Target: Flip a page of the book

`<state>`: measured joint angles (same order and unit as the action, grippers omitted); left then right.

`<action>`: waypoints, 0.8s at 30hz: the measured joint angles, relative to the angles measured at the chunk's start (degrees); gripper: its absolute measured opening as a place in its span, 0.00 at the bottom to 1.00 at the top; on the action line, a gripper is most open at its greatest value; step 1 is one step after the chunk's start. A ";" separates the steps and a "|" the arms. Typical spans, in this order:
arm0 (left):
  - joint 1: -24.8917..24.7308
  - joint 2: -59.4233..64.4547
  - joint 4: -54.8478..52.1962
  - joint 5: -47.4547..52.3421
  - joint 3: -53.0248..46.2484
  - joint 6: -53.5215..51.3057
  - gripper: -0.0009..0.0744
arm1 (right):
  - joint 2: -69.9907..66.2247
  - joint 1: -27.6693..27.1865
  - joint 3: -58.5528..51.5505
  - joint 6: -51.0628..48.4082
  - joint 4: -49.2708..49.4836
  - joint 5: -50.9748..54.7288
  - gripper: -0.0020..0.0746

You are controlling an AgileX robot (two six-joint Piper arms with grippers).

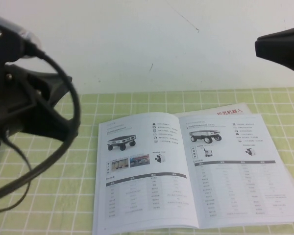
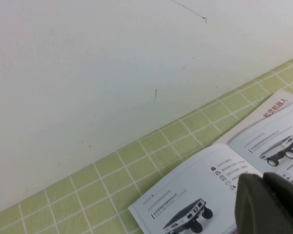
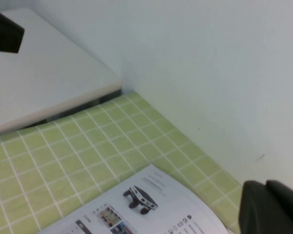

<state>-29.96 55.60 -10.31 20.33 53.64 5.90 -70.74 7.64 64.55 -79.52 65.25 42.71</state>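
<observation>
The book point(image 1: 186, 171) lies open and flat on the green checked cloth point(image 1: 54, 196), showing two inner pages with wheeled-robot pictures and tables. From under its right-hand page peeks the corner of a leaf with red Chinese characters point(image 1: 230, 111). My left arm point(image 1: 24, 98) hangs at the left, clear of the book. In the left wrist view the left gripper point(image 2: 262, 178) is shut and empty, above the book point(image 2: 200, 190). My right gripper point(image 1: 259, 47) is raised at the far right, shut and empty. In the right wrist view the right gripper point(image 3: 264, 185) is away from the book point(image 3: 136, 209).
A plain white wall point(image 1: 152, 44) rises directly behind the cloth. A black cable point(image 1: 74, 122) loops down from the left arm, left of the book. In the right wrist view a white raised slab point(image 3: 49, 83) borders the cloth.
</observation>
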 joint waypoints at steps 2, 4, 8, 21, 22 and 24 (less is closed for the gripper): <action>0.00 -3.33 0.39 2.36 -1.12 0.13 0.01 | 3.25 0.00 -2.78 -3.14 2.98 -0.13 0.02; 0.00 -7.15 0.74 4.97 -2.41 0.13 0.01 | 6.89 0.00 -5.78 -6.54 6.98 -0.52 0.02; 0.00 -14.72 2.79 7.22 -5.82 0.26 0.01 | 13.07 0.00 -10.61 -11.13 13.85 -1.95 0.02; 0.00 -33.52 7.58 9.61 -22.01 2.53 0.01 | 27.98 0.00 -22.43 -15.48 19.96 -2.31 0.02; 0.00 -33.87 7.58 9.71 -22.63 2.80 0.01 | 28.87 0.00 -23.08 -15.48 20.05 -2.31 0.02; 0.00 -34.29 8.14 10.25 -23.42 3.29 0.01 | 30.36 0.00 -24.39 -15.48 20.37 -2.31 0.02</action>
<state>-29.96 21.30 -2.17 30.58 30.22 9.19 -40.38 7.64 40.16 -95.00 85.62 40.40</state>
